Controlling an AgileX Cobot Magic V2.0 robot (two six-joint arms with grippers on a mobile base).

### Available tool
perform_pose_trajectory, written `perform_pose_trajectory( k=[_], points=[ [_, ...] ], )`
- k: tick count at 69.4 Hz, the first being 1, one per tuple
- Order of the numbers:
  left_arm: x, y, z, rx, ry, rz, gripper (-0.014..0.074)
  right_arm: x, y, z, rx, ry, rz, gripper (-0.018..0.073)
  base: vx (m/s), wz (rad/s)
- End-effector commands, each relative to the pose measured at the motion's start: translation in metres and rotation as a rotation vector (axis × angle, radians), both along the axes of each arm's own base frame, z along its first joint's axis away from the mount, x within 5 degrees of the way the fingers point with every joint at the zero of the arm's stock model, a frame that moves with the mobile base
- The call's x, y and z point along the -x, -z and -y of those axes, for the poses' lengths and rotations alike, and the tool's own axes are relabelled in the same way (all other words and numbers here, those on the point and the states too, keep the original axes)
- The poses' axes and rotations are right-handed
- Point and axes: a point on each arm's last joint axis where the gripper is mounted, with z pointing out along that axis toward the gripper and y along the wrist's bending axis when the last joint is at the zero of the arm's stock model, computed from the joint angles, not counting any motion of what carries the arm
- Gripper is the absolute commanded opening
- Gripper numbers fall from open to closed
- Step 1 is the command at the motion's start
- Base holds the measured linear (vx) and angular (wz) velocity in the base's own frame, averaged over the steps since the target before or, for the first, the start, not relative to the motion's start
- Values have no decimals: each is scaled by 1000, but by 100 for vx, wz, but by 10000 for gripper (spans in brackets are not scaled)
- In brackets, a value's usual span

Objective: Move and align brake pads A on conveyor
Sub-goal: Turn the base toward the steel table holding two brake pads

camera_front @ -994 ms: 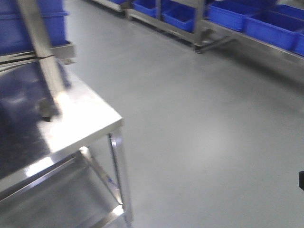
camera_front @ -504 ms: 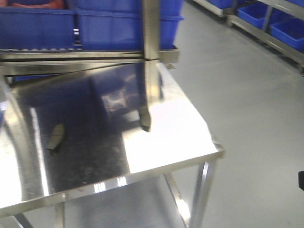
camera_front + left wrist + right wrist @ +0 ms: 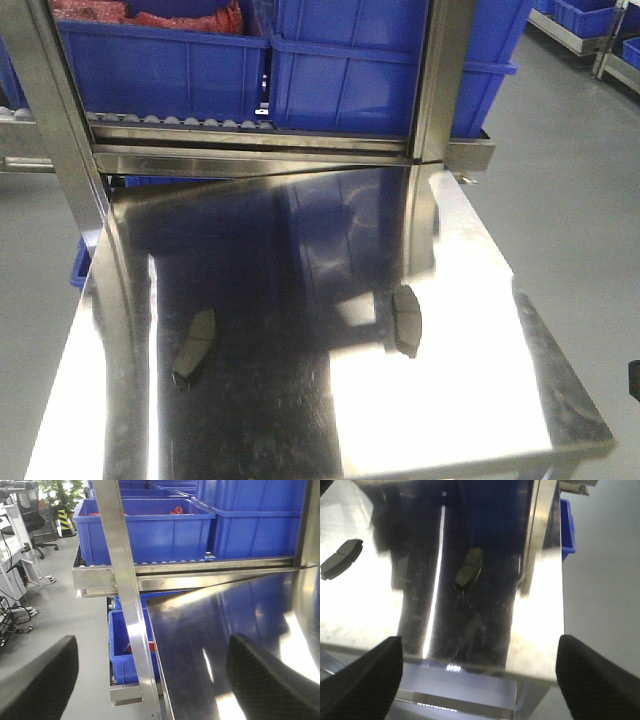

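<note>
Steel tabletop, mirror-bright, fills the front view, butted against a steel roller rack carrying blue bins, some with red contents. The conveyor appears in all of the views. The left gripper hangs near the table's corner by the rack, its black fingers spread wide with nothing between them. The right gripper hovers above the table's edge, equally wide and empty. Two brake pads lie flat on the bare steel, well apart, one in the dark reflection and the other at the rim of the glare. The hazard, on this evidence, is the surface. A thin pad lying flush on slick metal may skid under closing fingers instead of lifting, and the glare could throw off the approach.
</note>
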Motion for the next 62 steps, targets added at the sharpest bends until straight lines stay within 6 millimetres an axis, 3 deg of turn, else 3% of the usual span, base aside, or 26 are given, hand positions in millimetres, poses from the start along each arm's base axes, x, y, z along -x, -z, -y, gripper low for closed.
perform_pose_trajectory(
  k=[1, 62],
  points=[
    [-4, -11, 0, 4, -2, 70, 565, -4, -10, 0, -9, 6, 72, 592, 26, 12],
    [-4, -11, 0, 4, -2, 70, 565, -4, -10, 0, -9, 6, 72, 592, 10, 7]
  ],
)
